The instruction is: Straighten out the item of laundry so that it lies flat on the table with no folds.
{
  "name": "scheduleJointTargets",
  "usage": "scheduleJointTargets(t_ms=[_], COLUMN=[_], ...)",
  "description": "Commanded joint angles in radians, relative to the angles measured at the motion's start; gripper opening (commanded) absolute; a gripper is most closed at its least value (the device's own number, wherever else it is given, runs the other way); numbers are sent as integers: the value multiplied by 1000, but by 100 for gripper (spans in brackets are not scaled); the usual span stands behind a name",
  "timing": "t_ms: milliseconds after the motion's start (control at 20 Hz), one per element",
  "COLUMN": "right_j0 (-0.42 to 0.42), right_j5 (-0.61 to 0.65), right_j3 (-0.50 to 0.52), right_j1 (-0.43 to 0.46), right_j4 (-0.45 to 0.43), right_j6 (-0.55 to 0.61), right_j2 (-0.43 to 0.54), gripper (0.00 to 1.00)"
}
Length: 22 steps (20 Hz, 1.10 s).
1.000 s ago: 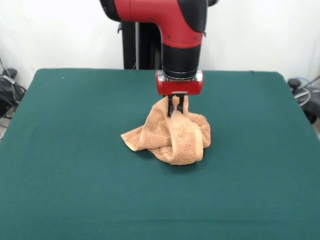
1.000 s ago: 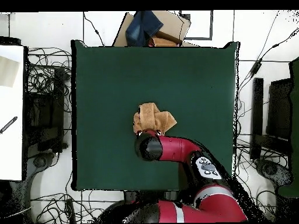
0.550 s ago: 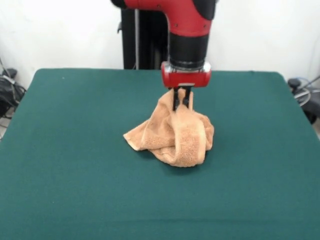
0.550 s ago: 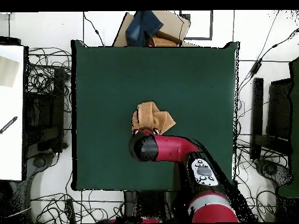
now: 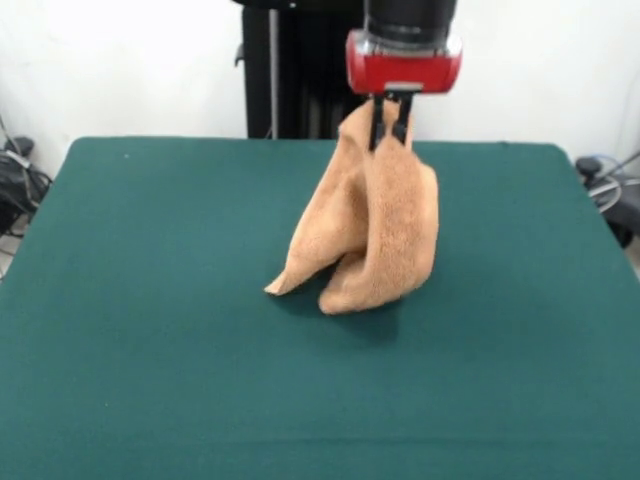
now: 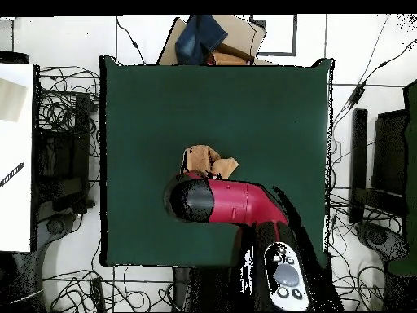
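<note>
Compared with the frame one second earlier, the gripper point(image 5: 392, 118) is now standing much higher and slightly toward the picture's right in the front view, and the towel point(image 5: 368, 225) is hanging from it in a long drape instead of sitting as a low heap. The jaws are pinching an upper fold of the towel. Its lower end is still resting on the table point(image 5: 150, 300) near the centre, with one corner trailing toward the picture's left. In the overhead view the arm point(image 6: 224, 202) is covering most of the cloth, leaving only a tan patch point(image 6: 204, 160) showing beyond it.

Likely risks: the thick terry is gathered double in the pinch, so the layers are probably clinging together and may drop back as a bundle rather than open out; a shallow grip could also slip as more weight comes off the surface.

The table is covered in dark green felt, which may be dragging on the trailing corner. Around it, cables are lying on a pale floor, a cardboard box point(image 6: 236, 37) holding blue cloth is sitting past the far edge, and a white wall is standing behind the robot.
</note>
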Motion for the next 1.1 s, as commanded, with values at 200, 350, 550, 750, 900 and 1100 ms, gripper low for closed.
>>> scheduleJointTargets(t_ms=[200, 350, 550, 750, 900, 1100], right_j0=[-72, -90, -101, -112, -125, -173], right_j5=[117, 159, 247, 349, 401, 423], right_j3=[58, 48, -8, -82, -128, -156], right_j1=[-161, -183, -194, -203, -205, -191], right_j4=[116, 128, 131, 133, 130, 136], right_j6=[46, 30, 15, 7, -2, -49], right_j2=[131, 136, 135, 138, 145, 171], gripper=[0, 0, 0, 0, 0, 0])
